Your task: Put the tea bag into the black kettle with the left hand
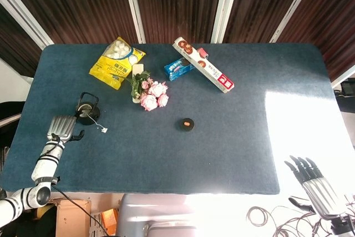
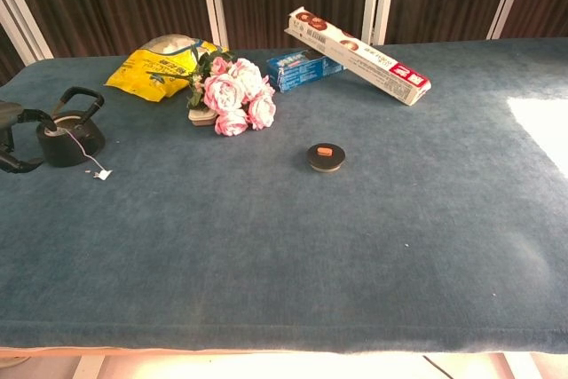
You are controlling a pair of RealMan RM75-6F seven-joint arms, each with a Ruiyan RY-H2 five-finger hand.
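Note:
The black kettle [image 1: 86, 109] [image 2: 69, 137] stands near the table's left edge with its handle up. A pale tea bag shows in its opening, and a thin string runs over the rim to the small white tag [image 1: 104, 130] [image 2: 104, 174] lying on the cloth. My left hand [image 1: 62, 127] [image 2: 12, 135] hovers just left of the kettle, a finger reaching to its rim, fingers curled and holding nothing. My right hand [image 1: 310, 180] hangs off the table's near right corner, fingers spread and empty; the chest view does not show it.
A yellow snack bag [image 1: 116, 62], a pink flower bunch [image 1: 150, 94], a blue box [image 1: 178, 69] and a long biscuit box [image 1: 203, 71] lie at the back. A small black round lid [image 1: 187, 124] sits mid-table. Sunlight washes out the right side.

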